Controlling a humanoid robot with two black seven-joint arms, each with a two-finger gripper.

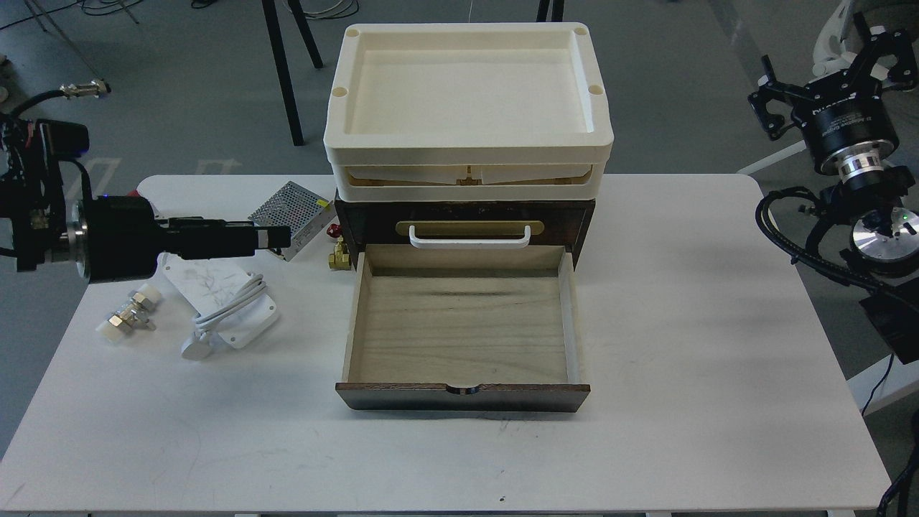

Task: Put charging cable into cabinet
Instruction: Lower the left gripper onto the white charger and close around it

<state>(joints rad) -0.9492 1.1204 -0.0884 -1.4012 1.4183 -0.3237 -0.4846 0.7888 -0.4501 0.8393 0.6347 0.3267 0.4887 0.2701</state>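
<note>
Charging cable [228, 305]: flat on the counter [682, 323], left of the open drawer, well apart from it; white cord wrapped across the scuffed block, plug end at the near-left corner.
Cabinet [464, 215]: dark brown, at the counter's middle and far side; pale wood drawer [459, 327] pulled out toward the near edge, nothing inside; white handle on a brass plate above the drawer.
Tray stack [467, 108]: cream plastic, sitting on top of the cabinet.
Left jaws [276, 238]: stretched out level toward the right, above the far end of the charging cable, tips close to the power supply box; seen dark and edge-on, so open or closed cannot be told; nothing visibly gripped.
Right jaws [768, 108]: raised off the counter's far-right corner, well apart from everything; black fingers spread apart, holding nothing.
Power supply box [293, 212]: silver perforated metal, just left of the cabinet, far side.
Brass fitting [339, 255]: with a red knob, touching or nearly touching the cabinet's left side.
White-and-brass fittings [129, 312]: left of the charging cable, near it.
</note>
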